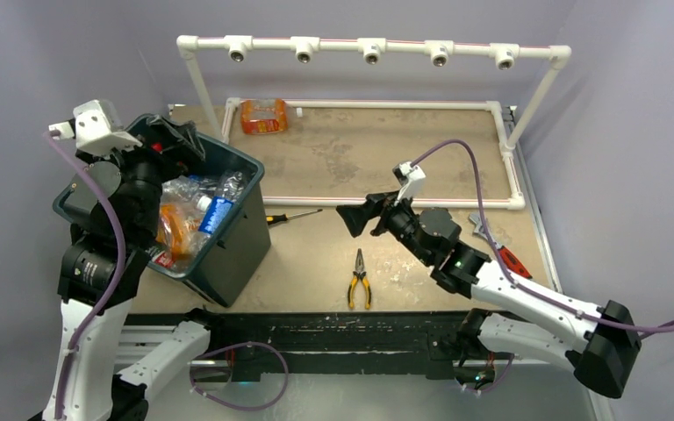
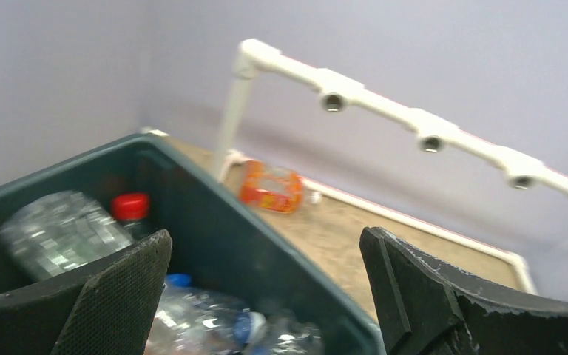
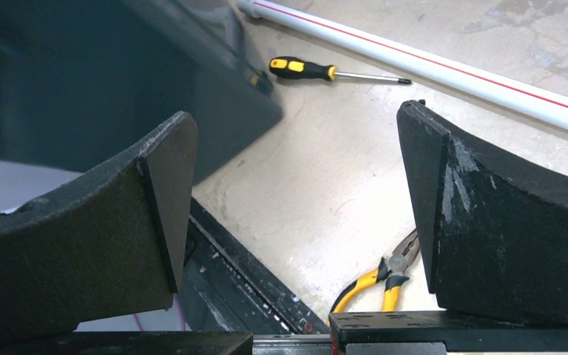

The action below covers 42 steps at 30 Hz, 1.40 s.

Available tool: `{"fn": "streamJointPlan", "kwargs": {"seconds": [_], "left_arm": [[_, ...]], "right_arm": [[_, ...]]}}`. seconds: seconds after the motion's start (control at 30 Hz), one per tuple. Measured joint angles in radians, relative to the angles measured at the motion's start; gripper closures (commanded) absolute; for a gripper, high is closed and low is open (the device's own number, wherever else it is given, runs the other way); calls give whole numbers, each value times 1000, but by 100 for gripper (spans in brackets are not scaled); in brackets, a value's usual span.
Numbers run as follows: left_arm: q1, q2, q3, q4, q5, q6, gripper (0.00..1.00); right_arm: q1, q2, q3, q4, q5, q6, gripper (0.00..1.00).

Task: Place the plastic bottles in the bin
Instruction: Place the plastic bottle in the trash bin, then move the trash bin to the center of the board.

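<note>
The dark teal bin (image 1: 239, 241) stands at the table's left and holds several bottles (image 1: 202, 206), clear and orange. In the left wrist view its rim (image 2: 214, 194) runs between the jaws, with a red-capped clear bottle (image 2: 66, 229) inside. One orange bottle (image 1: 263, 115) lies on the table at the back, apart from the bin; it also shows in the left wrist view (image 2: 270, 186). My left gripper (image 1: 178, 140) is open and empty above the bin's far corner (image 2: 266, 244). My right gripper (image 1: 358, 217) is open and empty above mid-table (image 3: 296, 140), to the right of the bin (image 3: 118, 74).
Yellow-handled pliers (image 1: 359, 285) lie near the front edge and show in the right wrist view (image 3: 384, 277). A yellow-and-black screwdriver (image 1: 291, 216) lies beside the bin. A red-handled wrench (image 1: 502, 253) lies under the right arm. A white pipe frame (image 1: 369, 48) borders the back.
</note>
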Motion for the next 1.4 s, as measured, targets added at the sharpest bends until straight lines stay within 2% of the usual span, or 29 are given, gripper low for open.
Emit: {"fn": "streamJointPlan", "kwargs": {"seconds": [0.1, 0.23, 0.37, 0.57, 0.73, 0.9, 1.2, 1.4], "left_arm": [[0, 13, 10, 48, 130, -6, 1], [0, 5, -49, 134, 230, -6, 1], [0, -56, -172, 222, 257, -8, 1], [0, -153, -260, 296, 251, -6, 1], [0, -210, -308, 352, 206, 0, 1], [0, -242, -366, 389, 142, 6, 1], [0, -237, -418, 422, 75, 6, 2], [0, -245, -419, 446, 66, 6, 2]], "right_arm": [[-35, 57, 0, 54, 10, 28, 1], [-171, 197, -5, 182, -34, 130, 1], [-296, 389, -7, 325, -52, 245, 2], [-355, 784, 133, 504, -108, 380, 4], [-372, 1046, 352, 602, -137, 454, 4], [-384, 1306, 643, 668, -163, 537, 1], [-388, 1738, 1231, 567, -187, 685, 1], [-383, 1920, 1569, 463, -163, 786, 3]]}}
